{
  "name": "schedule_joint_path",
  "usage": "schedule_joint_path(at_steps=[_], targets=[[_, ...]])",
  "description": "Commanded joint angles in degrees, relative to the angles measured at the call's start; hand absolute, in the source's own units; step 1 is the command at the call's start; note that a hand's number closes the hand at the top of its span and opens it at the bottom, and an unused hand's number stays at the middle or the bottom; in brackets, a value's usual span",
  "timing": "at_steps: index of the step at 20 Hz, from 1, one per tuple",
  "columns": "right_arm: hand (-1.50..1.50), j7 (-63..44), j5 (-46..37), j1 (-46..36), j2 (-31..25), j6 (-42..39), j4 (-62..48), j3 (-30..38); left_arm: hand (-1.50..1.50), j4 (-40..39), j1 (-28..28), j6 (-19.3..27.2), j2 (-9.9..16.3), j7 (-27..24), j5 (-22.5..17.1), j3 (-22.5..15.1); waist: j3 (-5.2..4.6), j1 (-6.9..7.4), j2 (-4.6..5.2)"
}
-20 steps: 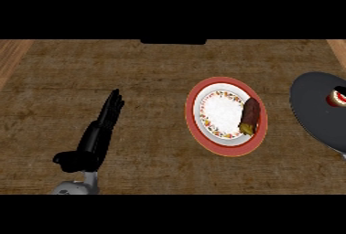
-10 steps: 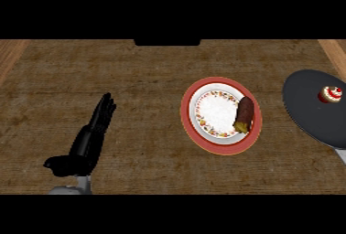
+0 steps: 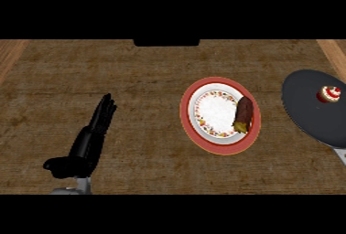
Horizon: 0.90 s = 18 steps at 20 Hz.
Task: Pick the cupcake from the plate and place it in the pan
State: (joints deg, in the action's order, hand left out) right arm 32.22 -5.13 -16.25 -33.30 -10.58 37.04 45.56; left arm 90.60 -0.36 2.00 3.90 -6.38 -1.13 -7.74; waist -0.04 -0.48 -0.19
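- Cupcake [image 3: 329, 94] sits upright inside the dark pan [image 3: 307, 109], toward its far right side; judged: the placing step looks done.
- Plate [image 3: 220, 146] with red rim lies mid-counter, well apart from the cupcake; a brown elongated item [image 3: 244, 114] rests on its right side.
- Left hand [image 3: 91, 137] shows at the lower left, fingers straight, holding nothing, well apart from the plate.
- Right hand is not seen.
- Handling judgement: cupcake likely light, soft, easily crushed; topping smears. If taken again, grasp low round the base, not the frosted top.
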Motion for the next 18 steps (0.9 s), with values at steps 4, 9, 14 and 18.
schedule_joint_path(at_steps=[4, 9, 14, 18], targets=[[-1.5, -6.51, 5.21, 11.9, 6.98, -0.38, 20.09, -2.57, 0.0, 1.09, 2.6, -0.69, -0.89, -0.76, 1.35, -1.33, -0.01, 0.14, 0.05], [-1.5, -2.97, 3.31, 12.51, 6.81, 1.69, 16.84, -5.13, 0.0, 1.6, -3.69, 0.54, -2.31, 5.08, 1.08, 0.0, 0.05, 0.42, 0.2], [-1.5, -5.36, 4.08, 17.67, 8.56, 4.17, 24.34, -6.11, 0.0, 1.83, 1.1, -1.94, -0.92, 1.24, 0.64, 1.33, 0.03, 0.39, 0.16], [-1.5, -8.41, 5.26, 17.85, 6.76, 3.58, 25.73, -6.32, 0.0, -2.99, -4.51, -0.94, -2.3, 0.69, 2.13, 2.21, 0.03, 0.33, 0.18]])
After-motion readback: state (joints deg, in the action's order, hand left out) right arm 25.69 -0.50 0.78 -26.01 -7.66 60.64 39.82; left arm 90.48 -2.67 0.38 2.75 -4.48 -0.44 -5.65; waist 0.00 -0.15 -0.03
